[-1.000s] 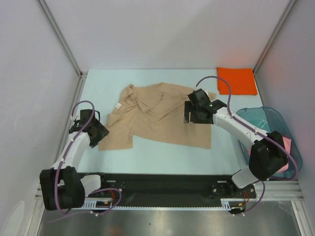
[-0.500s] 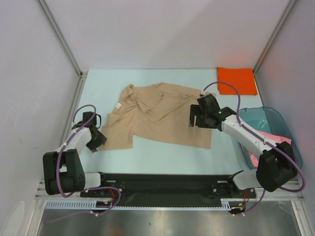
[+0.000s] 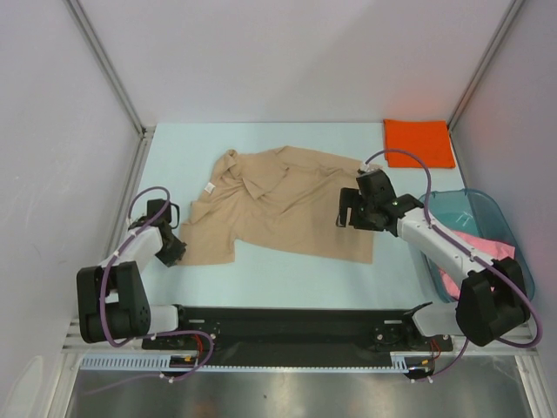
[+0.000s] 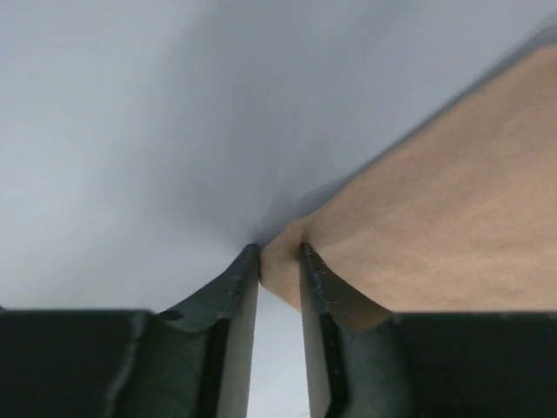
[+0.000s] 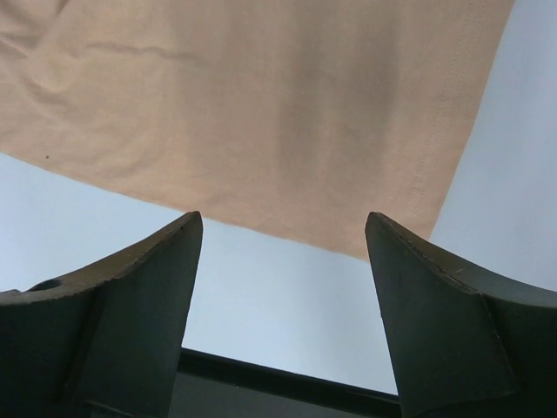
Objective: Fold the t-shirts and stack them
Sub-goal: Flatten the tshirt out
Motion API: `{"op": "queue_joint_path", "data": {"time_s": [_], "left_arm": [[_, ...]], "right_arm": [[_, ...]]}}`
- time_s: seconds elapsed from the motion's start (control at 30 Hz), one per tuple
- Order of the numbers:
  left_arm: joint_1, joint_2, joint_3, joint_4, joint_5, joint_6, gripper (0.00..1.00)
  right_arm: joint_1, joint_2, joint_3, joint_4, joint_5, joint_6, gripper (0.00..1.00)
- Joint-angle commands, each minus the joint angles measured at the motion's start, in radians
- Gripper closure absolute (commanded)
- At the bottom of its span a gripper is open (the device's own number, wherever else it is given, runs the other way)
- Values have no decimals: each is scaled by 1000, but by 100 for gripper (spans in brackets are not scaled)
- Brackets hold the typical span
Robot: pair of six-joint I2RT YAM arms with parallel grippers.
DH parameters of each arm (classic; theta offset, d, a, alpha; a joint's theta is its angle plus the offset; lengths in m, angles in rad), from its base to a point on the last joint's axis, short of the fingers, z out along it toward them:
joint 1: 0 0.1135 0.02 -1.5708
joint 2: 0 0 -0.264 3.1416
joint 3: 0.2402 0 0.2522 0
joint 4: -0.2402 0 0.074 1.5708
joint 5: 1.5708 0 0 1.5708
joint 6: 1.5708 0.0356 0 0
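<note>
At the table's [image 3: 287, 277] far right corner one bright orange cloth t-shirt [image 3: 419, 144] lies folded. Mid-table, the tan cloth t-shirt [image 3: 278, 205] sprawls unfolded: left tool [image 4: 279, 258] nips its near-left corner, right tool [image 5: 283, 225] hangs wide open, empty. A pink cloth t-shirt [image 3: 489, 251] waits in a teal plastic tub [image 3: 474, 203].

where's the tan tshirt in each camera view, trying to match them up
Top external: the tan t-shirt lies spread mid-table, between the two arms.
Left wrist: it fills the right half of the picture, its corner pinched in the left gripper.
Right wrist: it spans the top of the picture, beyond the open right gripper.
Shared landmark: the pale table bordering the shirt's edge in all three.
</note>
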Motion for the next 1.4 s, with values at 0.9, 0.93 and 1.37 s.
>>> {"op": "queue_joint_path", "data": {"time_s": [0.9,0.93,1.37], "left_arm": [[22,-552,148,13,343,100,100],[22,-556,150,19,352,100,100],[-47,-495,167,72,397,108,100]], "right_arm": [[27,-44,-204,-262,323,1003,34],[31,-24,-187,-275,333,1022,35],[33,88,-153,-311,369,1079,53]]}}
